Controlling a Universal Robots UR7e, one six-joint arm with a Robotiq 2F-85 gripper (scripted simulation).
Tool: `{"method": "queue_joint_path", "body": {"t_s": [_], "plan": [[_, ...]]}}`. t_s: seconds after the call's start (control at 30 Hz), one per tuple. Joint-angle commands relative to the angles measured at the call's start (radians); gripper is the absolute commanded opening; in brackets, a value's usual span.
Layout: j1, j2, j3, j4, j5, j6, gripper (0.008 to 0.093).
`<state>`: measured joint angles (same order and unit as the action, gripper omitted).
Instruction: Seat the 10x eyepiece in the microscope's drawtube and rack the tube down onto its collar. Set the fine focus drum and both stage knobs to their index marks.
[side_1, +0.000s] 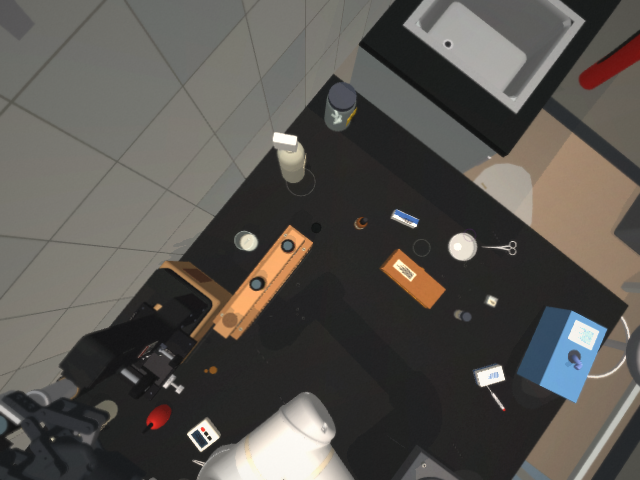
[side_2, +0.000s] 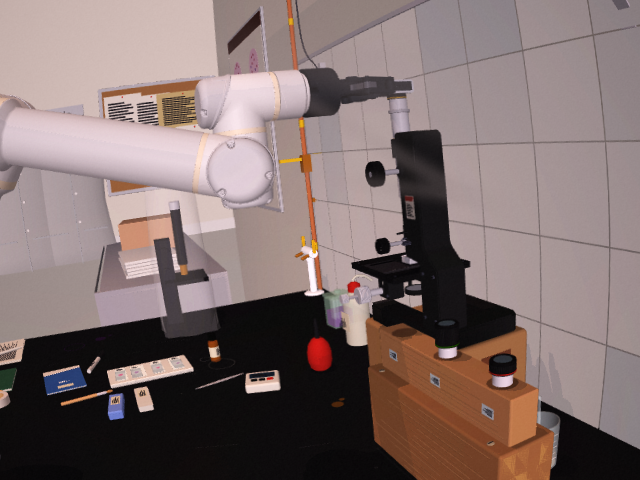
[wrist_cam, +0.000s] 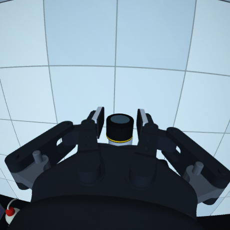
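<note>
At the bench's wall end the black microscope (side_2: 434, 243) stands on a wooden case, its pale drawtube (side_2: 399, 114) rising above the body. The black 10x eyepiece (wrist_cam: 119, 128) with a yellow ring sits in the top of the drawtube, and my gripper (wrist_cam: 120, 119) stands open around it, reaching in horizontally and holding nothing. A black focus knob (side_2: 376, 173) and a smaller one (side_2: 383, 245) project from the limb. A silver stage knob (side_2: 365, 295) sticks out below the stage (side_2: 385, 267). From above, the microscope (side_1: 150, 341) is partly hidden under the arm.
The tiled wall stands right behind the microscope. Two spare eyepieces (side_2: 447, 338) (side_2: 502, 370) stand in a wooden rack (side_1: 263, 281). A red bulb blower (side_2: 319, 353), a timer (side_2: 262, 381), a wash bottle (side_2: 355, 315) and a slide tray (side_2: 150, 370) lie on the bench.
</note>
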<state>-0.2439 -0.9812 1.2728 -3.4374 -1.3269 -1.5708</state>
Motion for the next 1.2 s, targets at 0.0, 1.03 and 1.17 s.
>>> {"method": "queue_joint_path", "body": {"t_s": [0.0, 1.03, 1.17], "plan": [[0.0, -0.001, 0.0, 0.0, 0.0, 0.0, 0.048], [0.0, -0.001, 0.0, 0.0, 0.0, 0.0, 0.088], [0.0, -0.001, 0.0, 0.0, 0.0, 0.0, 0.088]]}}
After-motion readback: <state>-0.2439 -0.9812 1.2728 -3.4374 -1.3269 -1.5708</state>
